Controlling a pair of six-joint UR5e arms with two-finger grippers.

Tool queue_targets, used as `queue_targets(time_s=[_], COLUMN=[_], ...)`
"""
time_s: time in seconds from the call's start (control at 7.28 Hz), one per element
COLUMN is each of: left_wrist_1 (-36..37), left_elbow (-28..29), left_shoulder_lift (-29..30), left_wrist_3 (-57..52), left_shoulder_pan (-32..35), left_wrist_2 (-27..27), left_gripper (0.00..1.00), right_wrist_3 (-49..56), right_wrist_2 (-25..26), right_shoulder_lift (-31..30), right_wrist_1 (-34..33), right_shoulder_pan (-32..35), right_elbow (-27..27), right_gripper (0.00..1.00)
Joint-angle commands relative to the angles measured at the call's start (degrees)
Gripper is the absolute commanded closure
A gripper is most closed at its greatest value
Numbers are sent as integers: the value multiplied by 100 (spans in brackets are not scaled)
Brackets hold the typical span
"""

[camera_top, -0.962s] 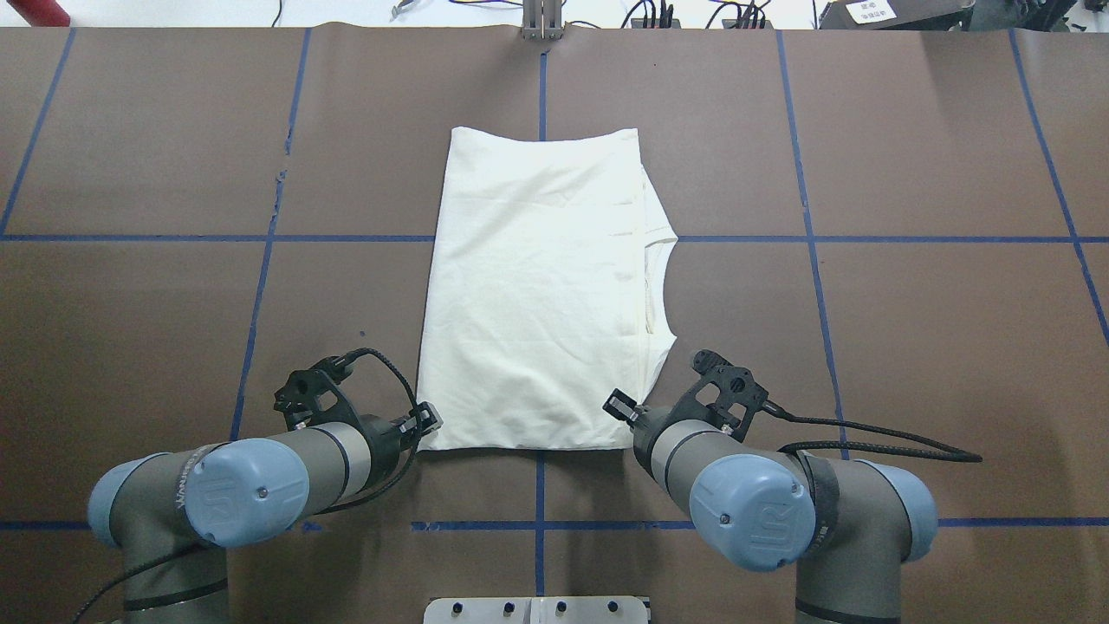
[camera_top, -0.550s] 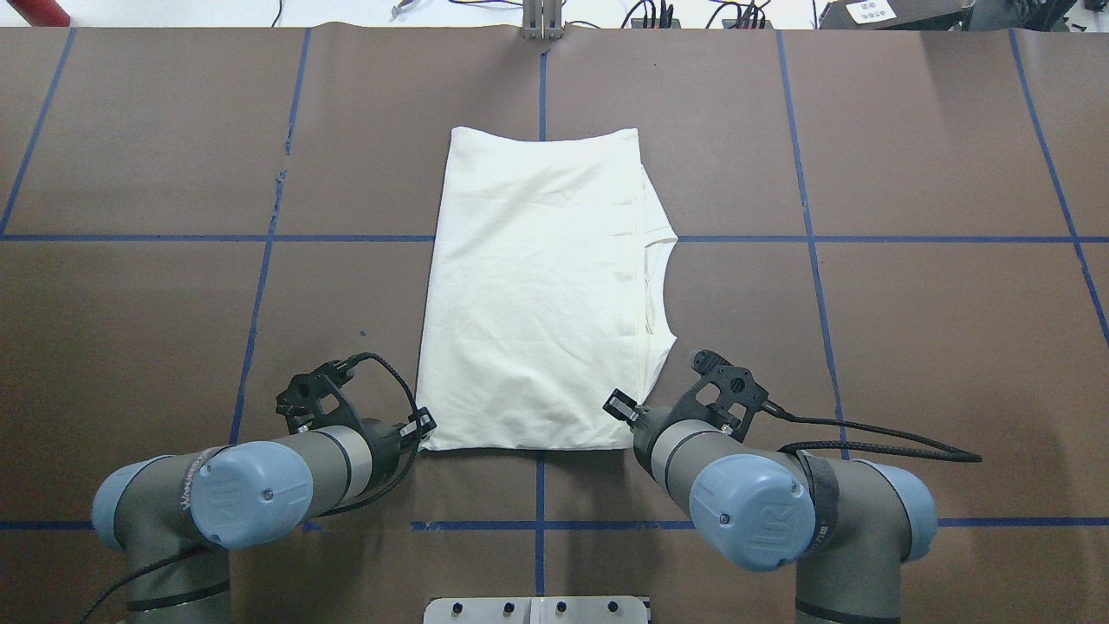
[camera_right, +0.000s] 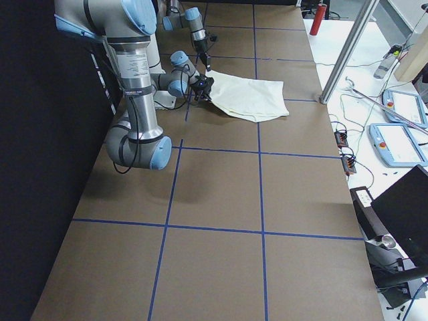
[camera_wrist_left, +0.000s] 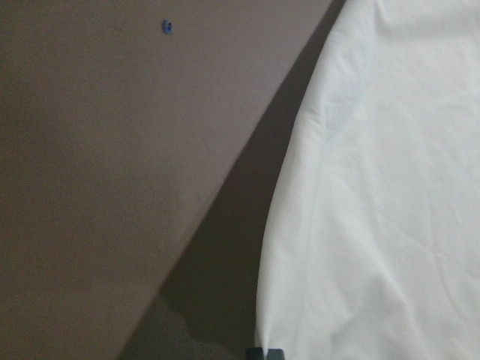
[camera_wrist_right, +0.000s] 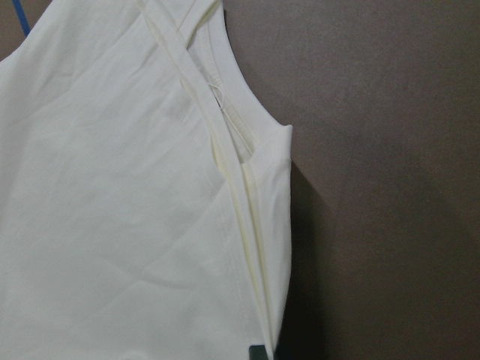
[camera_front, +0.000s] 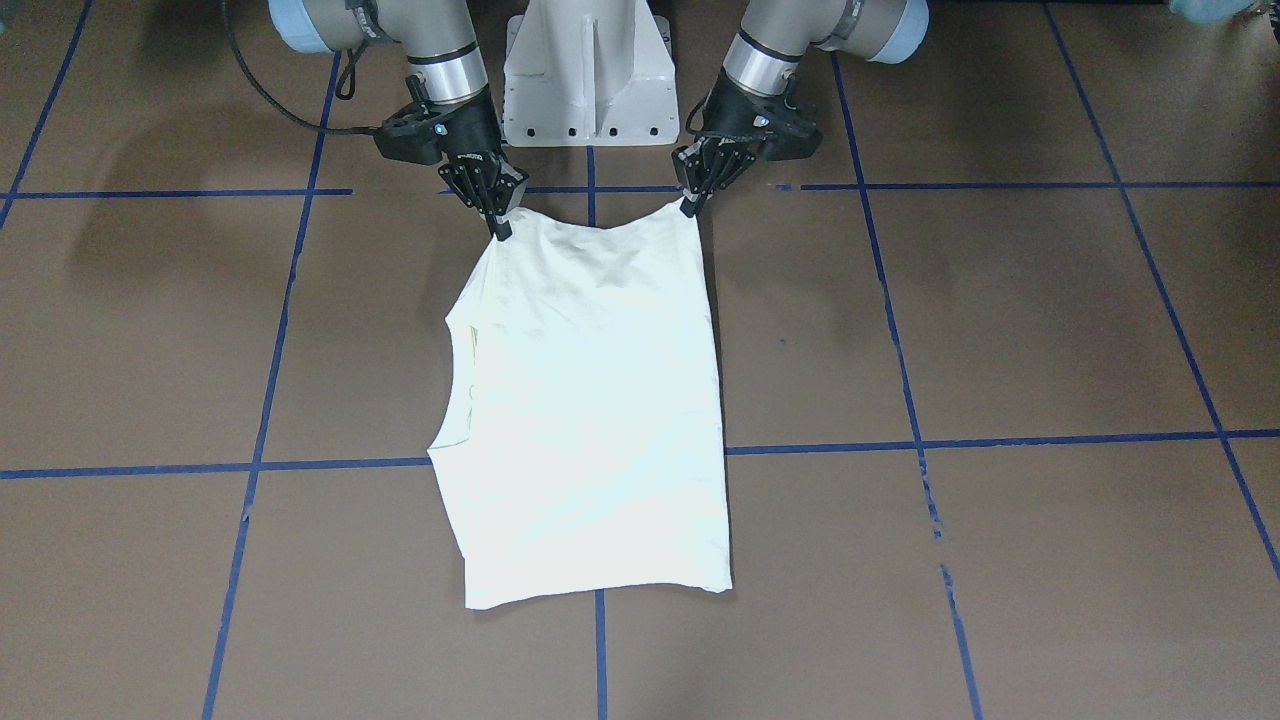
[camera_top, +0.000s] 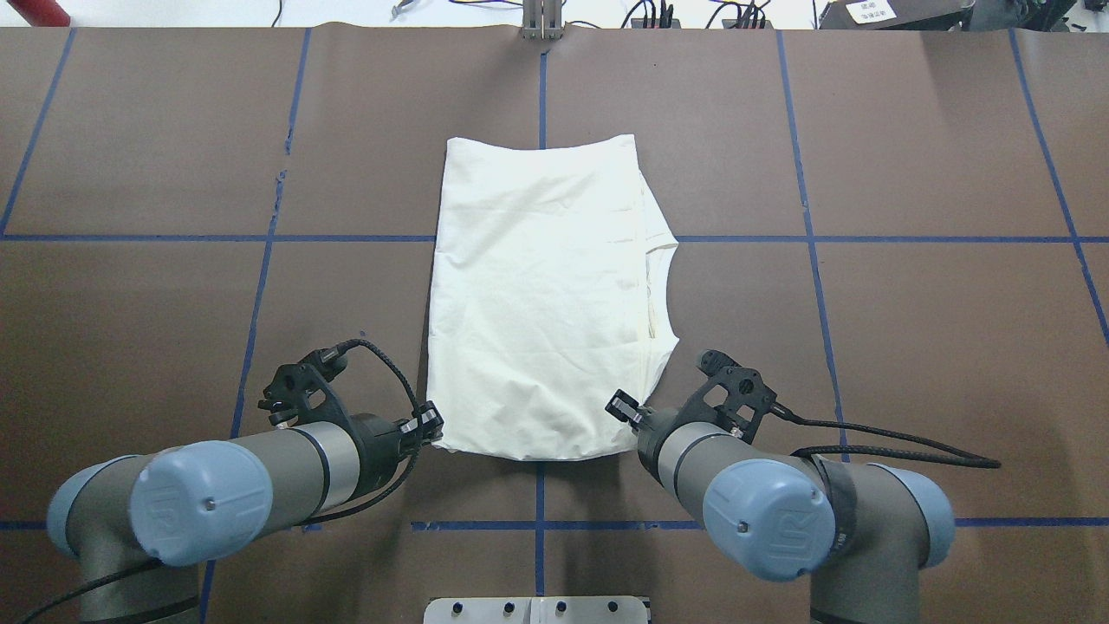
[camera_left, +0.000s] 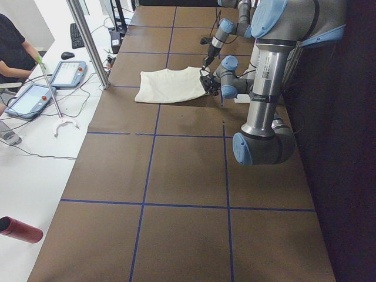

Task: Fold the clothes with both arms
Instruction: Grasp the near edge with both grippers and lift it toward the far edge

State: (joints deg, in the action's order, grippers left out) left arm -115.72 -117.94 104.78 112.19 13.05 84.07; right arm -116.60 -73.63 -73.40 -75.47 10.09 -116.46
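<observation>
The clothes are one cream-white shirt point(camera_top: 537, 295), folded with its plain side up and its neckline on the overhead view's right. It lies mid-table point(camera_front: 590, 400), with its near edge raised and sagging between the two corners. My left gripper point(camera_top: 431, 433) is shut on the near left corner; this gripper point(camera_front: 690, 205) is on the right in the front-facing view. My right gripper point(camera_front: 500, 228) is shut on the near corner below the neckline. In the wrist views the cloth point(camera_wrist_left: 375, 187) point(camera_wrist_right: 112, 187) runs down into the shut fingertips. No print shows.
Blue tape lines point(camera_top: 806, 238) grid the brown table cover. The white pedestal base point(camera_front: 590, 80) stands just behind the grippers. A metal post point(camera_top: 543, 22) is at the far edge. A seated person point(camera_left: 14, 47) and tablets point(camera_left: 64, 73) are beyond the table's far side.
Both grippers have lifted the shirt's near corners off the table, so the near edge now sags between them. The left arm's elbow has swung outward; the far hem has shifted slightly.
</observation>
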Motion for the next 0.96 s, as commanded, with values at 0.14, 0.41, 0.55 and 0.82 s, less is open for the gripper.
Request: queue_targets(time_s=[0.14,0.41,0.55,0.82], left_wrist_1=[733,858,762,674], left_elbow=[-897,351,916,1446], left_shoulder_lift=[243,988,1114,1395], left_wrist_3=[260,-412,-652,-1109], left_shoulder_pan=[48,1117,1373,1857], left_wrist_2=[373,400,391,391], left_gripper=[100,100,100,100], right_wrist_3=[-4,49,58,119], right_wrist_2=[33,-281,-797,-1458], right_shoulder_lift=[-465,567,764,1220], right_wrist_1=[-3,-12,5,14], right_shoulder_pan=[-69,894,1334,1950], right_elbow=[-905,117,611,1394], right_gripper=[100,100,100,100])
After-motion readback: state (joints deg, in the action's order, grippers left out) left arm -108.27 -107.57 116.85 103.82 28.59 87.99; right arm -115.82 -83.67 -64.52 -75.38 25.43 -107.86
